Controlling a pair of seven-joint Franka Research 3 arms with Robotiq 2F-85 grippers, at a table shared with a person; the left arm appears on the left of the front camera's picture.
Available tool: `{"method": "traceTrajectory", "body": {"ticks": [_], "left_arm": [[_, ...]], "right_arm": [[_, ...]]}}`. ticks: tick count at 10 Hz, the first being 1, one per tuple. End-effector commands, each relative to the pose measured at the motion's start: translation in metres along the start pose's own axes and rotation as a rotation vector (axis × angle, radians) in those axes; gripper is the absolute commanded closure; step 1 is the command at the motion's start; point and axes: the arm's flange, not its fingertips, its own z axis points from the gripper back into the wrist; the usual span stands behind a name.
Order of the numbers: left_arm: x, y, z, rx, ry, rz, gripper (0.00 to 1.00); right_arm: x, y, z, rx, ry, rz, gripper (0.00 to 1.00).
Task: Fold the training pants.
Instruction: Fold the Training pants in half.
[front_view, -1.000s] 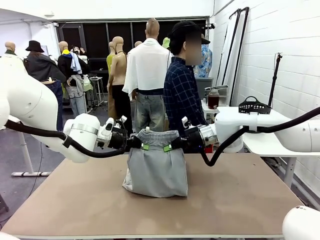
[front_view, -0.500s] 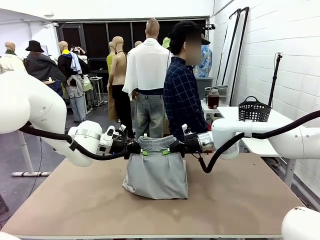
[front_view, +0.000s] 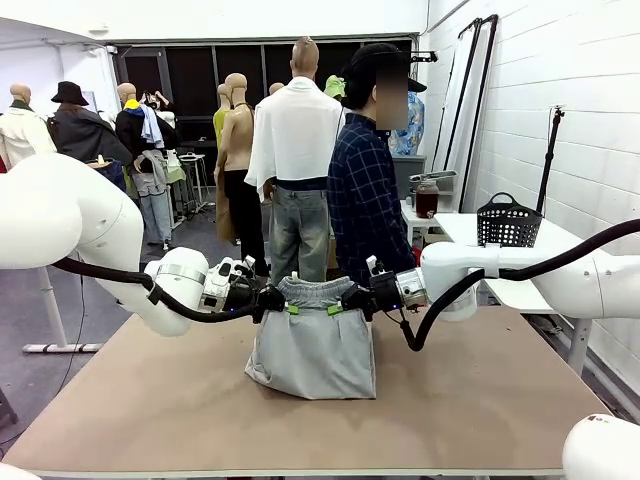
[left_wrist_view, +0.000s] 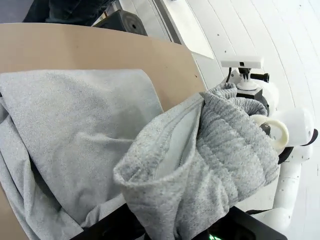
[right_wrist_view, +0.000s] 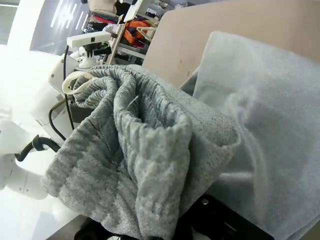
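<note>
At the centre of the front view, the left gripper (front_view: 285, 306), black with green pads, is clamped tight on one end of the gathered elastic waistband of the plain light grey jersey training pants (front_view: 312, 350), while the right gripper (front_view: 335, 308) pinches the other end, the two facing each other across the waistband. Between them the ribbed band sags slightly, held clear of the table, and the rest of the garment hangs down in a doubled panel whose lower edge rests on the brown tabletop (front_view: 480, 390) just below mid-frame. In the left wrist view the bunched waistband fills the lower right, rising from the gripper's fingers at the bottom edge, with the smooth grey cloth spread over the board to the left. In the right wrist view the same ribbed band piles up at lower left, the flat fabric at right. The white arms enter from either side of the front view, black cables looping beneath them. Behind the pants, at the table's far edge, stands a person in a dark checked shirt (front_view: 362, 195). A black plastic mesh basket (front_view: 508, 222) sits on a white side table at mid-right.
</note>
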Motion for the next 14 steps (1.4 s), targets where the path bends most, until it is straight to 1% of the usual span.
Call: {"method": "traceTrajectory", "body": {"ticks": [1,5,6,8,10,12,14], "left_arm": [[0.000,0.000,0.000,0.004,-0.002,-0.001,1.00],[-0.002,-0.003,-0.005,-0.009,0.010,-0.003,1.00],[0.004,-0.005,-0.006,0.015,-0.013,-0.023,1.00],[0.011,0.007,-0.015,0.051,0.002,0.040,1.00],[0.012,0.012,-0.019,0.098,0.041,0.102,1.00],[0.011,0.017,-0.019,0.128,0.060,0.167,1.00],[0.007,0.027,-0.013,0.138,0.072,0.235,1.00]], "right_arm": [[0.000,-0.001,0.000,0.007,-0.003,0.002,1.00],[-0.001,0.001,-0.003,0.010,0.004,-0.002,1.00],[0.002,-0.004,-0.007,0.011,-0.012,-0.010,1.00],[0.007,-0.022,-0.011,-0.002,-0.031,-0.070,1.00],[0.008,-0.034,-0.011,0.010,-0.038,-0.144,1.00],[0.007,-0.036,-0.006,0.021,-0.063,-0.198,1.00],[0.003,-0.040,-0.003,0.062,-0.064,-0.243,1.00]]}}
